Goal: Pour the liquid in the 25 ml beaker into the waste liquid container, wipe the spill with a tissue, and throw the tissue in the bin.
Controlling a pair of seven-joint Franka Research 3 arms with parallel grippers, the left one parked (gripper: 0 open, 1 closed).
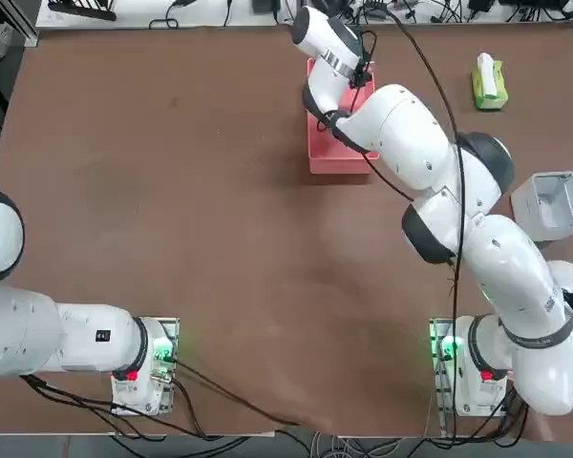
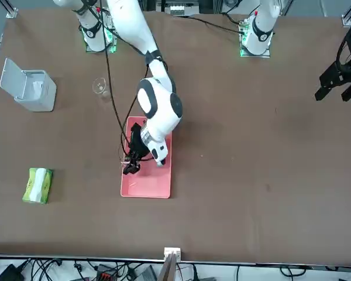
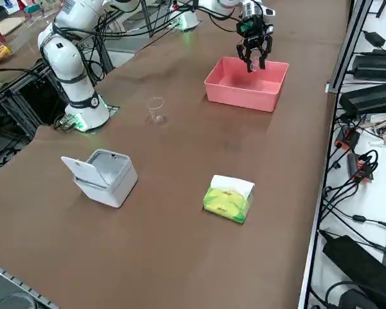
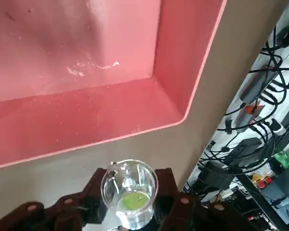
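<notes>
The right gripper [image 3: 255, 56] hangs just over the far end of the waste liquid container [image 3: 239, 95], the pink rectangular tray with upright walls, and it has the 25 ml beaker [image 4: 129, 192] clamped between its black fingers [image 4: 94, 190]. The jaws stand partway closed, pressed against the little glass on both sides.

From the wrist camera the beaker is a tiny clear glass cup with a thin round rim and a small pour lip. It looks tilted toward the camera, so its mouth shows as an open circle, and something yellow-green shows through the glass at its bottom. Highlights glint on the inner wall. Whether any liquid is inside, I cannot tell.

Beneath it the tray floor [image 4: 77, 43] is pink, with a few pale specks and a faint whitish streak. The tray rim [image 4: 192, 91] runs beside the brown table [image 1: 172, 239].

Elsewhere on the table, a larger clear glass beaker [image 3: 156, 109] stands upright on its own, well apart from the tray. The bin [image 3: 106, 175], a light grey box with rounded corners, sits with its lid flipped up. Near it lies the yellow-green tissue pack [image 3: 228, 198] with a white tissue [image 3: 232, 184] sticking out of the top.
</notes>
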